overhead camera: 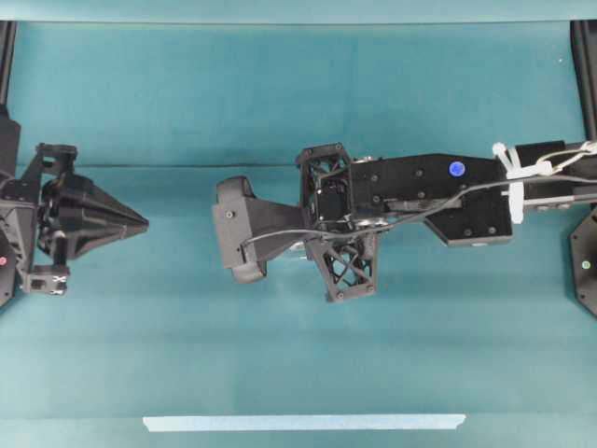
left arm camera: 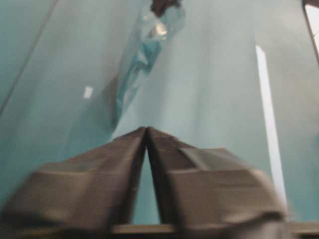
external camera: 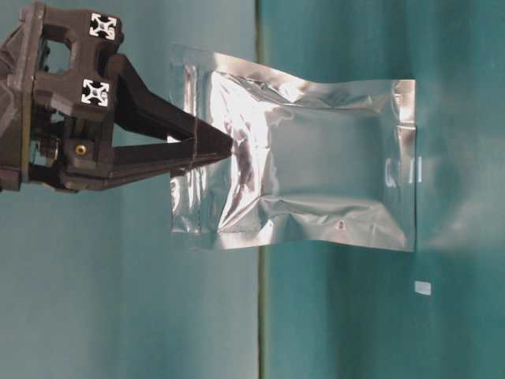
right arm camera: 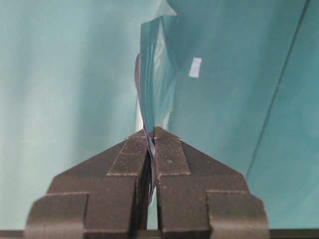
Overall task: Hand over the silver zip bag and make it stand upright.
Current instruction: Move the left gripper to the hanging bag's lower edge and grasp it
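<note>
Right gripper (right arm camera: 151, 133), clamped on the crinkled silver foil zip bag (external camera: 308, 162), should hold it up for the left gripper to take before releasing; left gripper (left arm camera: 146, 130), its tips together, is moving, still well apart.

Light even & fairly bright in all views, soft teal cast. Overhead view sharp, only faint shadows under arms. Table-level view: strong glare on silver zip bag (external camera: 300, 166), crinkles mirror-bright, soft shadow beside it. Left wrist view blurry w/ motion smear on left gripper (left arm camera: 146, 130); bag out of focus. Right wrist view sharper, near fingers (right arm camera: 169, 149) crisp, background soft
</note>
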